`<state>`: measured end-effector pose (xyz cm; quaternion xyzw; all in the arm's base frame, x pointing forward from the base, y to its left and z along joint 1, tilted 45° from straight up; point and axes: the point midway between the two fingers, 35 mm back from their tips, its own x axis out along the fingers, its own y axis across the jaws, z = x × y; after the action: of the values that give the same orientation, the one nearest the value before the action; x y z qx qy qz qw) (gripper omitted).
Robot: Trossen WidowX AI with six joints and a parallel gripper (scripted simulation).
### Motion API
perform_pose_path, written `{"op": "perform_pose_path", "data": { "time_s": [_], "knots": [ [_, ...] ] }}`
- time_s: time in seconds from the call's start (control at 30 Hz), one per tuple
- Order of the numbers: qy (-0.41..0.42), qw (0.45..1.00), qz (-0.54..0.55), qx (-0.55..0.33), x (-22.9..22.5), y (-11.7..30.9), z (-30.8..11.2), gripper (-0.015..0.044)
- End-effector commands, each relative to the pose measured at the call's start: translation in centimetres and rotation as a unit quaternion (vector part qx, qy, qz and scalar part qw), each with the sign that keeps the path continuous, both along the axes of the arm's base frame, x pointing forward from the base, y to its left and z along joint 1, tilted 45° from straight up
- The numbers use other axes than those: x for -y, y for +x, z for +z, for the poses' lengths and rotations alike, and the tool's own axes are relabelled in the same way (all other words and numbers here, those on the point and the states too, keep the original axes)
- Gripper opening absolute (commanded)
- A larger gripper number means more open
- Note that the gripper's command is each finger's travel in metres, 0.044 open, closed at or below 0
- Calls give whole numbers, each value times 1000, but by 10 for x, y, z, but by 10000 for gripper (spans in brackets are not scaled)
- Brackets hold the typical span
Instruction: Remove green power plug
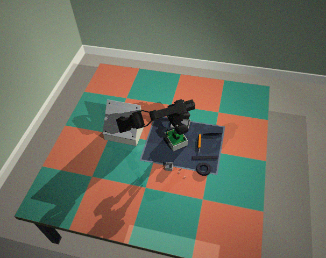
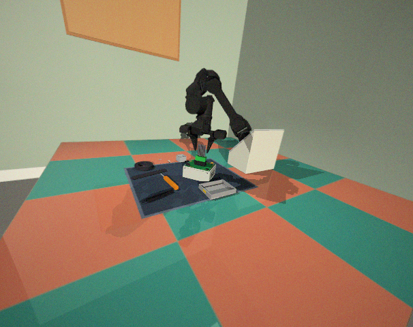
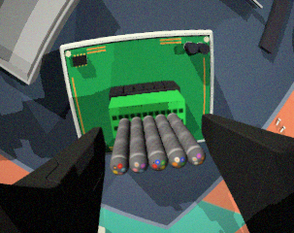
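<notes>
The green plug (image 2: 200, 159) (image 3: 147, 102) sits at the black socket (image 2: 200, 163) (image 3: 144, 88) on the circuit board (image 1: 174, 141) (image 3: 137, 60); how deep it sits I cannot tell. Its several thick grey wires (image 3: 153, 141) stand up from it. My gripper (image 2: 202, 150) (image 3: 153, 128) is open, with one finger on each side of the wires and a gap to them on both sides in the wrist view. It is above the plug and holds nothing. The grey tray (image 2: 223, 194) (image 3: 50, 44) is empty, beside the board's white box (image 2: 196, 173).
A dark mat (image 1: 157, 150) (image 2: 153, 209) lies under the box. On it are an orange-handled screwdriver (image 1: 199, 141) (image 2: 170, 182), black tweezers, a dark bar (image 1: 204, 157) and a black ring (image 1: 197, 169) (image 2: 144, 169). A small grey container (image 1: 169, 169) (image 2: 180, 157) and tiny parts are near its edge.
</notes>
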<state>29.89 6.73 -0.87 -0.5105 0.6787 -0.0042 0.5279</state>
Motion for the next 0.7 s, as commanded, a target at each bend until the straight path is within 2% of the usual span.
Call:
{"op": "perform_pose_path", "data": {
  "time_s": [0.0,0.13,0.43,0.47,0.67],
  "knots": [
    [-3,1000,2,-2,6,0,-5,249],
    [-3,1000,2,-2,7,0,-6,249],
    [-3,1000,2,-2,7,0,-6,13],
    [-3,1000,2,-2,7,0,-6,0],
    [-3,1000,2,-2,7,0,-6,0]
  ]
}}
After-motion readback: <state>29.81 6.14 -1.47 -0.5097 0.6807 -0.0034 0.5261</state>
